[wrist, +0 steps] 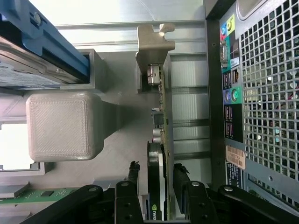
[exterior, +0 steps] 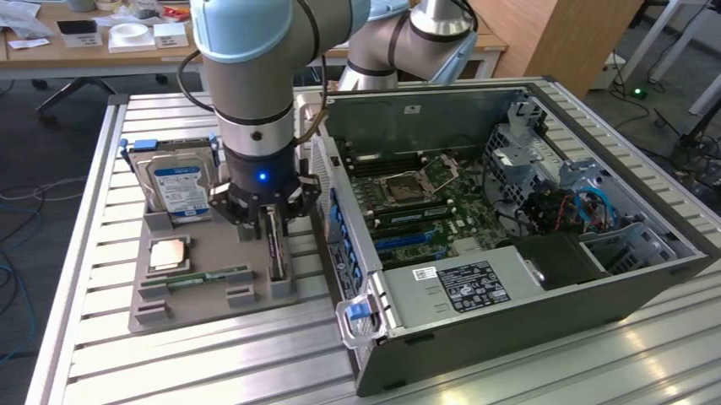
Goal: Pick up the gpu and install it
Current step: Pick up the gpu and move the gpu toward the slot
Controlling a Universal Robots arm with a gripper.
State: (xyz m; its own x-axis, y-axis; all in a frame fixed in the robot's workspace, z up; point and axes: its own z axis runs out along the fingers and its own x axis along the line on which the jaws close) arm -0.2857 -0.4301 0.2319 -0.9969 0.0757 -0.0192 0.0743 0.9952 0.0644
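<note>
The gpu (wrist: 160, 116) stands on its thin edge in a slot of the grey holder tray (exterior: 158, 312), and that tray lies on the desk (exterior: 101, 354) just beside the rear panel of the open computer case (exterior: 541, 287). Its long axis runs parallel to that panel. The pale bracket (wrist: 154, 39) sits at the end away from your pincer (exterior: 268, 221).

The pincer is directly over the other end of the card, pointing straight down. In the wrist view its two fingers (wrist: 134, 179) straddle the card, one on each flat face. A thin gap shows on either side, so read it as part-open and gripping nothing yet. The relation that matters is this: the card lies between the fingers, edge-on to them, with most of its length reaching out past the pincer toward the bracket.

In the exterior view the case lies to the card's right. The hard drive (exterior: 181, 190) and the green memory stick (exterior: 208, 277) sit to its left on the same tray — both apart from the fingers
</note>
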